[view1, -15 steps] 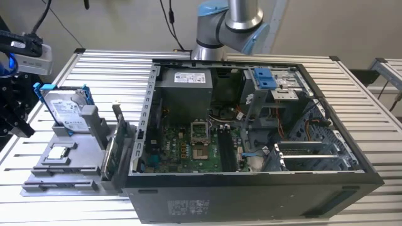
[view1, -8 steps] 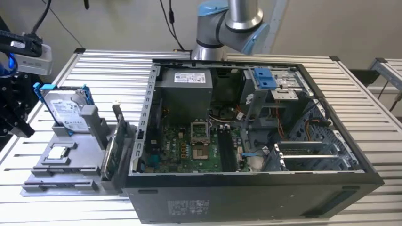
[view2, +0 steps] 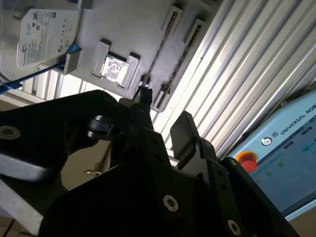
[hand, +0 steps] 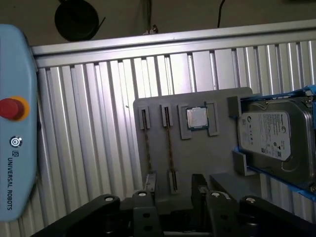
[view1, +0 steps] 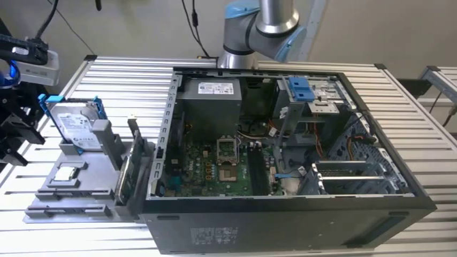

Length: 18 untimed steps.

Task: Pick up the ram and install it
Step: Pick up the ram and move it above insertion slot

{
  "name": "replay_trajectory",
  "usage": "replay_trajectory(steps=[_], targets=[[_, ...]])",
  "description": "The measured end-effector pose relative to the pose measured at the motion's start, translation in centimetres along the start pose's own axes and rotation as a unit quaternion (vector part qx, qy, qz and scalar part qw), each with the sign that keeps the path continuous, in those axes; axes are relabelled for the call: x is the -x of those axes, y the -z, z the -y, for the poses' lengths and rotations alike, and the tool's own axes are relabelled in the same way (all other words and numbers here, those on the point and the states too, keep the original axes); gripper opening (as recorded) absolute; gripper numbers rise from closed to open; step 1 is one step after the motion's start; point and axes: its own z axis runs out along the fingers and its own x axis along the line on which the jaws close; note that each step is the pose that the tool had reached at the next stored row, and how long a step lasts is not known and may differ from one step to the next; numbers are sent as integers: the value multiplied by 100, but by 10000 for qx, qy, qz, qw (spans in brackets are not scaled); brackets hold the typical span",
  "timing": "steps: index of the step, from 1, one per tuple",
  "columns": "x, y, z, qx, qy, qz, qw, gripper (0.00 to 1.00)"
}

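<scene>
The long, flat, dark ram (hand: pixel 169 148) stands on edge in a slotted grey plastic holder (hand: pixel 202 155), just ahead of the spread, empty fingers (hand: pixel 198 181); light, stiff yet fragile, it probably suits a mid-length pinch across its faces.

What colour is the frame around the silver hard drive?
Blue. The frame around the hard drive shows best in the exterior view.

On the exterior view's left, the tray (view1: pixel 68 208) bearing the hard drive (view1: pixel 77 126) sits beside the case (view1: pixel 286 229).
</scene>
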Motion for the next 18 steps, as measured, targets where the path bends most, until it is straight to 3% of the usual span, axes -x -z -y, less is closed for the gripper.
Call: replay_trajectory(steps=[1, 2, 4, 18], targets=[[0, 0, 0, 0, 0, 0, 10000, 42], [0, 0, 0, 0, 0, 0, 10000, 48], [-2, -18, 0, -2, 0, -2, 10000, 48], [-94, -263, 19, 1, 36, -8, 10000, 48]])
